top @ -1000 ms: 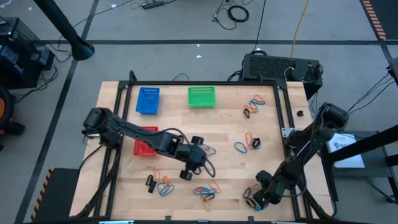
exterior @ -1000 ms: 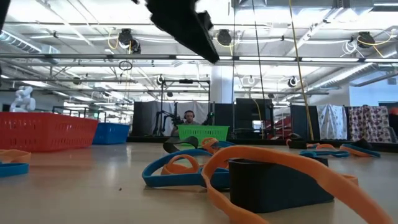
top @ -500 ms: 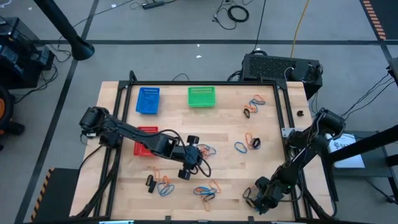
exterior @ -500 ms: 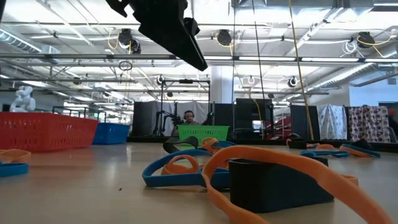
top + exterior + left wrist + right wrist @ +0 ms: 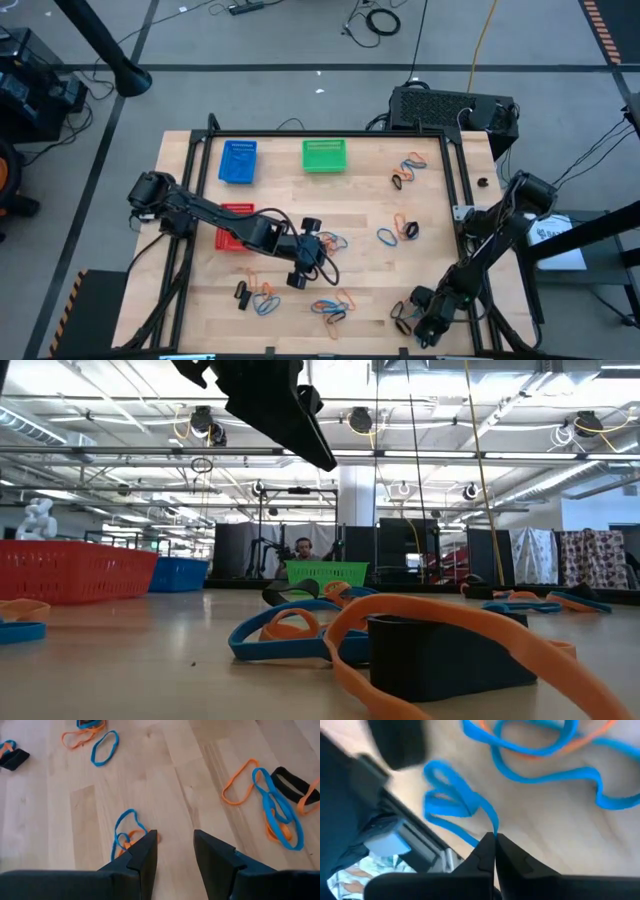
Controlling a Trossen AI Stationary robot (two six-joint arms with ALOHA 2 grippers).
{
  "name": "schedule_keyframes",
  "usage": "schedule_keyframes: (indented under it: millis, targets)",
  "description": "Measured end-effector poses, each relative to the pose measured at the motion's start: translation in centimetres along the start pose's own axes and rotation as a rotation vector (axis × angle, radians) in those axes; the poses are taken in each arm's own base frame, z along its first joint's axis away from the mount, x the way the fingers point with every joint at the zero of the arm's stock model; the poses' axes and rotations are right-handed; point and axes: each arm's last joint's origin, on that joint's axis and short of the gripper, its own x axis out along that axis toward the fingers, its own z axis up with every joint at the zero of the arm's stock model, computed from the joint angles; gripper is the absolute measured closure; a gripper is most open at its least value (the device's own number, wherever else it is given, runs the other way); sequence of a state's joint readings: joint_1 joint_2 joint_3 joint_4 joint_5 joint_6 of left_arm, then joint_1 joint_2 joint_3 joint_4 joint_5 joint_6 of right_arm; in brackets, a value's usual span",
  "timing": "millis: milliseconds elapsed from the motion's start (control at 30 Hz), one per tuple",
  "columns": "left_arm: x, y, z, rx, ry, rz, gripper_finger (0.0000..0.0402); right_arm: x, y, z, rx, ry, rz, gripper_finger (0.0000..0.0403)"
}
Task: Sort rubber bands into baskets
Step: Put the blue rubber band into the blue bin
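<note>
At the table's near right corner, well away from the green basket (image 5: 324, 155), the right gripper (image 5: 493, 839) has its fingers pressed together on a thin blue rubber band (image 5: 455, 802), pinching one strand where the loop folds against the pale wood; a low grip at the tabletop (image 5: 360, 215) suits something so flat and limp, since only a nip on the edge will lift it. Around it lie further loops, blue and orange (image 5: 540, 740), soft and wavy, slack rather than round. The left gripper (image 5: 175, 851) hangs over the middle of the board, nearer the red basket (image 5: 232, 228) than the green one, its fingers spread apart with nothing between them, poised above a small tangle of blue and orange bands (image 5: 127, 832), probably lined up for its own pick. More bands are scattered in clusters across the plank surface, some black and broader (image 5: 295, 782). All three baskets, the blue basket (image 5: 238, 161) included, are rigid mesh plastic boxes; blue and green sit along the far edge, red to the left, leaving the centre free for reaching.
</note>
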State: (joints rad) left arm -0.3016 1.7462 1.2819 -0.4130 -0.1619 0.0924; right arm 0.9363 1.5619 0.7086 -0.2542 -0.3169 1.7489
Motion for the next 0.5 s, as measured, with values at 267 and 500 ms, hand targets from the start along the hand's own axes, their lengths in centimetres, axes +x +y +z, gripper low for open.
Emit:
schedule_keyframes:
  millis: [267, 500]
  targets:
    - [0.0, 0.0, 0.3, -0.006, -0.030, 0.003, 0.0265, -2.4, -0.5, 0.1, -0.085, -0.269, 0.015, 0.0402]
    - [0.0, 0.0, 0.4, -0.007, -0.037, 0.003, 0.0265, -3.4, -0.4, 0.1, -0.151, -0.368, 0.047, 0.0403]
